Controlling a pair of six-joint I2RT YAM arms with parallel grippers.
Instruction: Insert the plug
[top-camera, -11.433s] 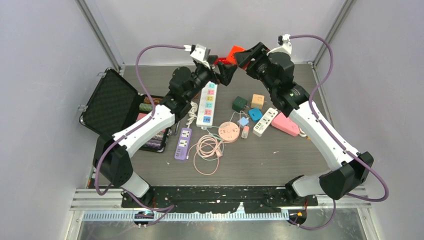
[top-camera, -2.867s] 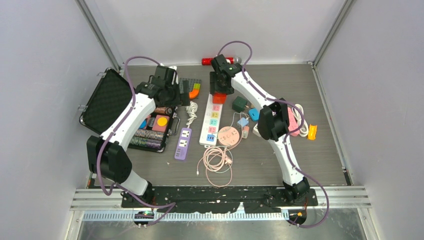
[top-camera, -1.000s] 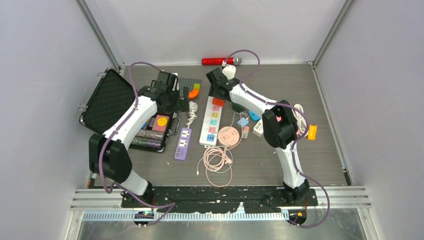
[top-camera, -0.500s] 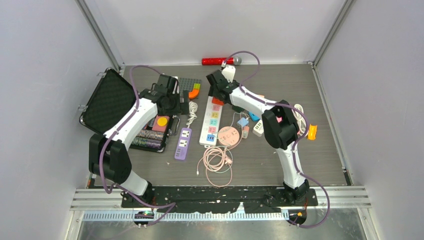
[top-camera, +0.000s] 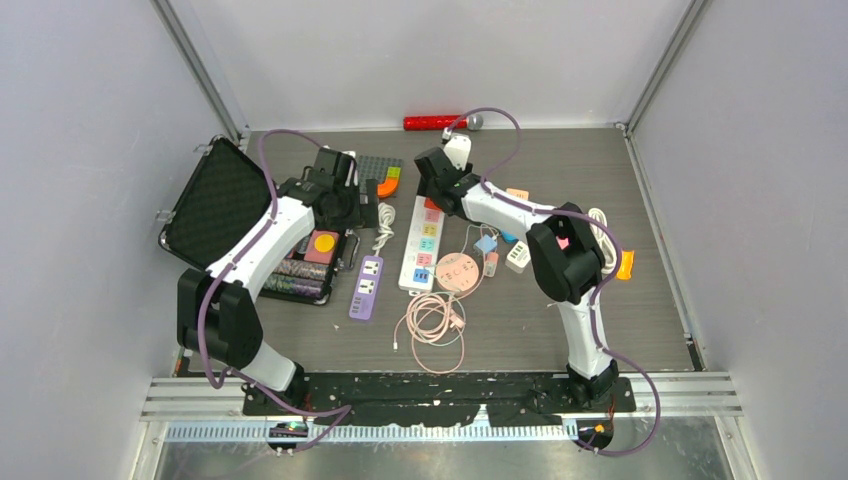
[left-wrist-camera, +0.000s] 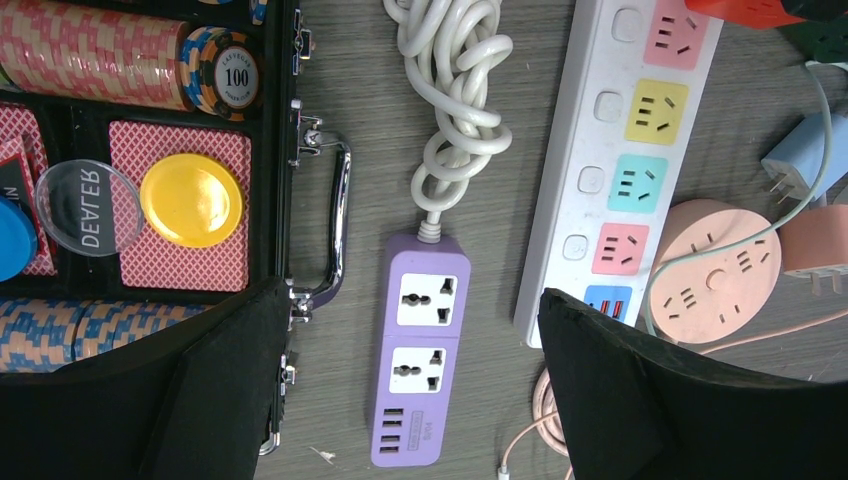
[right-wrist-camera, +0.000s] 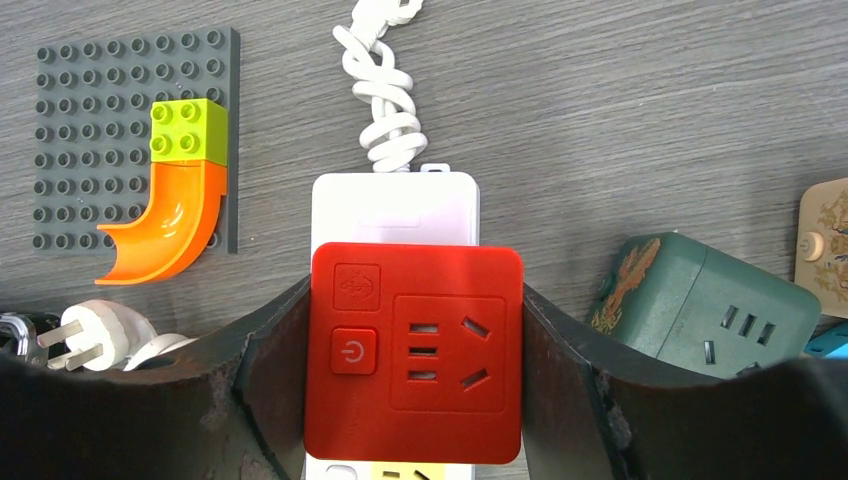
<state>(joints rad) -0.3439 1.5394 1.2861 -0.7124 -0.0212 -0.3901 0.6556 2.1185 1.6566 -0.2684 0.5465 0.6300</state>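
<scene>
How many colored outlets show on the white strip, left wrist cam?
4 along the strip: top pink, yellow, teal, lower pink beside the USB block. The red adapter may hide another.

Figure: work booth seen from above. A dark grey, wood-grained desk (top-camera: 520, 325) is lying inside a booth of plain, pale grey panels. A back wall (top-camera: 430, 50) is running along the desk's far edge, while a left wall (top-camera: 80, 200) and a right wall (top-camera: 765, 200) are rising at its sides. A left aluminium post (top-camera: 200, 75) and a right aluminium post (top-camera: 658, 65) are slanting up from the far corners. Along the near edge, a black mounting plate (top-camera: 440, 386) is lying beside a silver rail (top-camera: 700, 396). Soft, even light is falling from above, casting only faint shadows.
</scene>
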